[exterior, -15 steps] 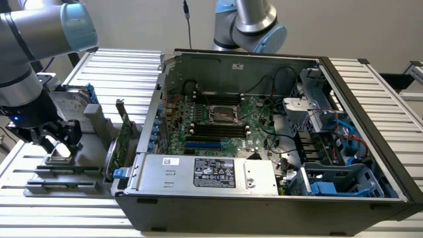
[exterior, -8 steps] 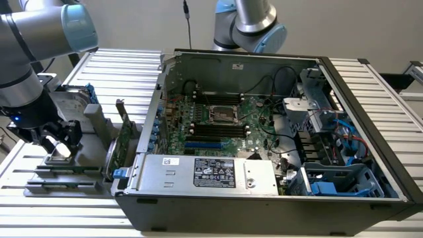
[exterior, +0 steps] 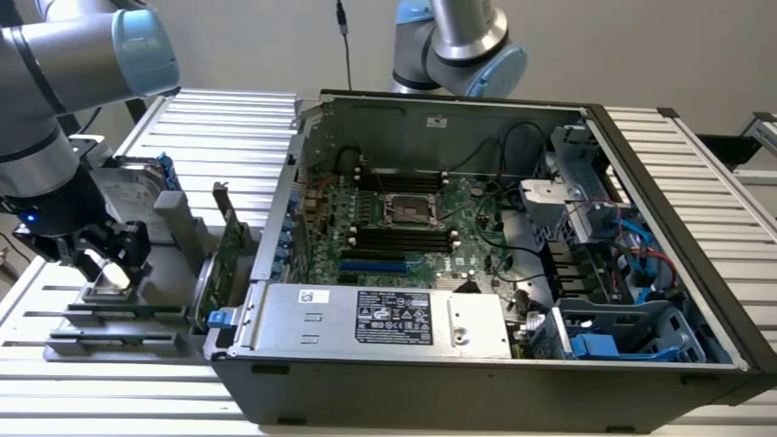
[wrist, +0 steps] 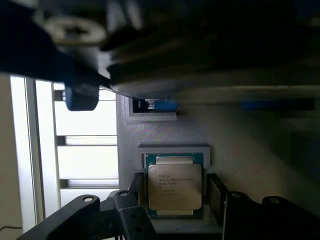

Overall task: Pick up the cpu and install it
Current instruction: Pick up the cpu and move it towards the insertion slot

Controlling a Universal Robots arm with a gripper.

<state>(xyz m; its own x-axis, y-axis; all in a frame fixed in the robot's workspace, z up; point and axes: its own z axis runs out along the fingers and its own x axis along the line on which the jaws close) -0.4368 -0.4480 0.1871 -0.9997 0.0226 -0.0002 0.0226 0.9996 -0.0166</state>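
cpu [wrist: 175, 186], one, between two fingers [wrist: 216, 195]

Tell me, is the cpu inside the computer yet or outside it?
Outside. The cpu lies flat in its grey holder beside the computer case, under the open gripper. The motherboard socket looks empty.

Wall [exterior: 631, 45] behind: plain pale grey, evenly lit. Table [exterior: 218, 118] of ribbed light-metal slats (bright glare on them). Black cable [exterior: 346, 55] hangs before the wall.
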